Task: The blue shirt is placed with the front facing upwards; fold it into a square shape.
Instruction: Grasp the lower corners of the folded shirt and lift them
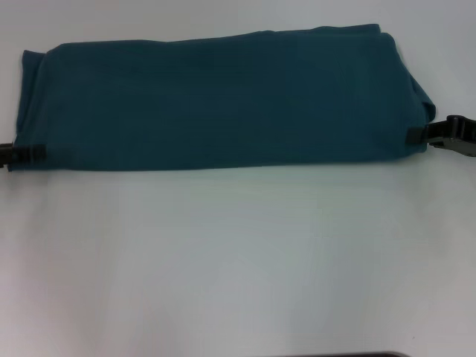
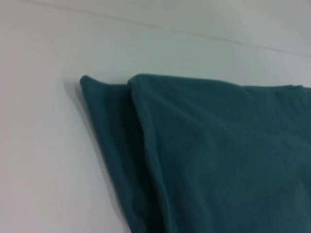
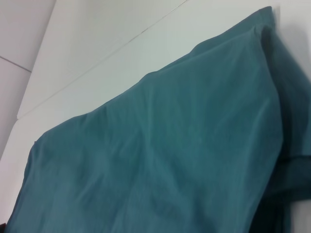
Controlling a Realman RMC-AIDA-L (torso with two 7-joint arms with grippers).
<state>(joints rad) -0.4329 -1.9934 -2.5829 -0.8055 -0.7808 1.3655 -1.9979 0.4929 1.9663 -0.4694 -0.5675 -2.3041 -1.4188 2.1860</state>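
Note:
The blue shirt (image 1: 216,100) lies folded into a long horizontal band across the far half of the white table (image 1: 238,253), plain teal side up, with no print showing. At the band's near left corner my left gripper (image 1: 31,153) has a dark fingertip lying on top of the cloth, pinching the edge. My right gripper (image 1: 416,135) pinches the near right corner in the same way. The left wrist view shows the layered folded end of the shirt (image 2: 218,155). Smooth shirt fabric (image 3: 160,155) fills the right wrist view.
Bare white tabletop stretches from the shirt's near edge to the front of the head view. A dark strip (image 1: 349,354) shows at the bottom edge there. A table seam (image 3: 97,53) runs beyond the shirt in the right wrist view.

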